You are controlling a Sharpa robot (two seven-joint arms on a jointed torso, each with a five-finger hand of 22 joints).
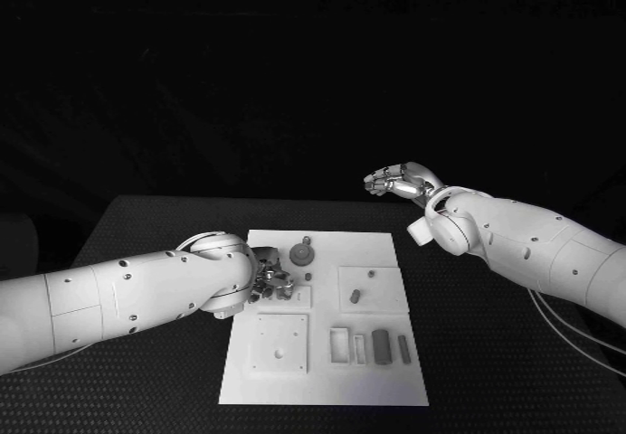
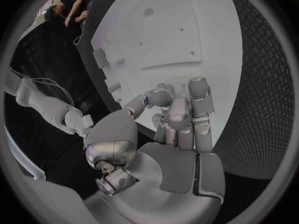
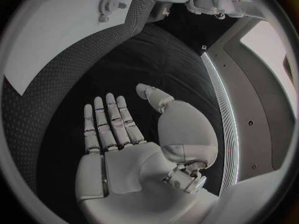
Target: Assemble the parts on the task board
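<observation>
The white task board (image 1: 327, 380) lies in the middle of the black table. A round toothed part (image 1: 303, 255) stands near the board's far edge, and it also appears as the toothed part (image 3: 107, 5) in the right wrist view. A small grey part (image 1: 356, 295) sits in a square recess, and two dark bars (image 1: 381, 345) lie nearer the front. My left hand (image 1: 270, 278) is at the board's left edge, fingers curled toward the thumb. In the left wrist view, the left hand (image 2: 177, 118) hovers over the board (image 2: 187, 30); whether it pinches a part is unclear. My right hand (image 1: 402, 183) is raised behind the board's far right corner, and the right hand (image 3: 115, 127) is flat and holds nothing.
A square plate with holes (image 1: 280, 344) and narrow slots (image 1: 342, 345) occupy the board's front half. Black table (image 1: 496, 362) surrounds the board on all sides. My right forearm (image 1: 522, 240) reaches over the table's right side.
</observation>
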